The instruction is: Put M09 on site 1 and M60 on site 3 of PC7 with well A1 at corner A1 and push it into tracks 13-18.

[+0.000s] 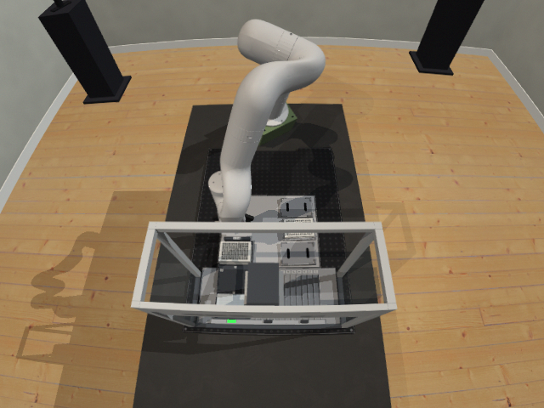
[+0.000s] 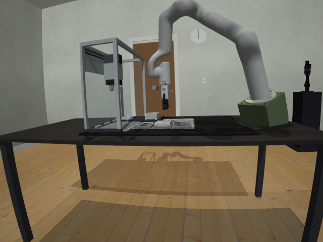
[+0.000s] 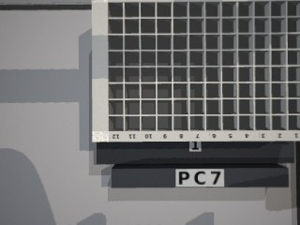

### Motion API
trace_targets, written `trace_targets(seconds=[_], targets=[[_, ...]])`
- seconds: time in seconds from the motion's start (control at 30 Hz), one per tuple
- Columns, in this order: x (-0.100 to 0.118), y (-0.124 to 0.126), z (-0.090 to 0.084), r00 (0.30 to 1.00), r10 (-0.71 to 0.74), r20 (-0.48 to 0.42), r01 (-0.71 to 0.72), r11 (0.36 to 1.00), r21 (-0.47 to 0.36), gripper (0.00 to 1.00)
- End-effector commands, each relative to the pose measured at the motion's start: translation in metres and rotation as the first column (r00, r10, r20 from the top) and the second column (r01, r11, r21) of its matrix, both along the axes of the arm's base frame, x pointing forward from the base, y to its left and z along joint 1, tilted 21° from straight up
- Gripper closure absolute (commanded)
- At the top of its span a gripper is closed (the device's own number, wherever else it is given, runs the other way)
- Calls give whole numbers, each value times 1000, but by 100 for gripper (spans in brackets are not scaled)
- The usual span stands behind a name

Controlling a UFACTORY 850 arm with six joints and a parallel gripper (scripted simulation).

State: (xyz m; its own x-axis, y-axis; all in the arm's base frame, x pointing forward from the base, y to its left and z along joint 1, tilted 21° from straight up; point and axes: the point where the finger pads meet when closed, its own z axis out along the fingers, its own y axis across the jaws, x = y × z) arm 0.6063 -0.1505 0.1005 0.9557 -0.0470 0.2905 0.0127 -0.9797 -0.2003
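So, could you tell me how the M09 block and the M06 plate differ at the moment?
M09 sits on site 1 of carrier PC7, next to its handle. M06 sits in the middle nest beside the apron. In the exterior view, M09 stands tall and M06 lies much lower. Both are white and rectangular.
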Motion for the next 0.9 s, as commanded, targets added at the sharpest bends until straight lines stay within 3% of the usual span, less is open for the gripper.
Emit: trace_targets(seconds=[0.0, 0.87], targets=[[-2, -2, 9, 1000, 0, 1, 0, 1000, -1, 18], [-13, -10, 45, 1000, 0, 1, 0, 1000, -1, 18]])
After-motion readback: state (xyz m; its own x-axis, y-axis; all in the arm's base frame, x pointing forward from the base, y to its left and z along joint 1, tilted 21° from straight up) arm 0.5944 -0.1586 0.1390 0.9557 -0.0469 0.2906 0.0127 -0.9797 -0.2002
